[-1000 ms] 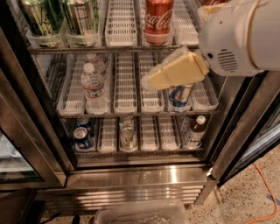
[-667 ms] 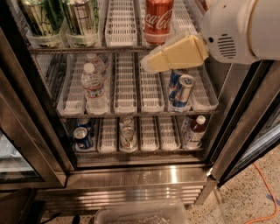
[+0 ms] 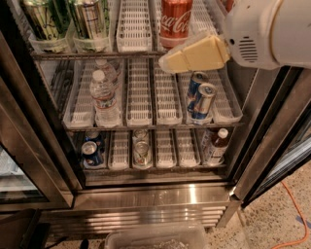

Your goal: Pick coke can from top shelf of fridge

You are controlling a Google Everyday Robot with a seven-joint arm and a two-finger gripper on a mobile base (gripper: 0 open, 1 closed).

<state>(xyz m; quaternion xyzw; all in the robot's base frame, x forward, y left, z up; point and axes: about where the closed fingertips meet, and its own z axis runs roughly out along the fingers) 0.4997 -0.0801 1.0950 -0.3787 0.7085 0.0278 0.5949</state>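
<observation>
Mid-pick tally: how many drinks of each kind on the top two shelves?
Green-and-silver cans: at least 4
Coke can: 1, claw just below it in the view
Water bottles: 2
Blue-and-silver cans: 2
Total: at least 9
Red sliver at top edge unclear, not counted.

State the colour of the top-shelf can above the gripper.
Red aluminium coke can, white script; camera view. The pale yellow gripper hangs just below it.

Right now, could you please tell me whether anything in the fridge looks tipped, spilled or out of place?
Nothing stands out. The coke can stands upright in its lane on the top shelf, the water bottles and blue cans below stand upright, and no spill shows. The gripper hangs near the coke can's base.
</observation>
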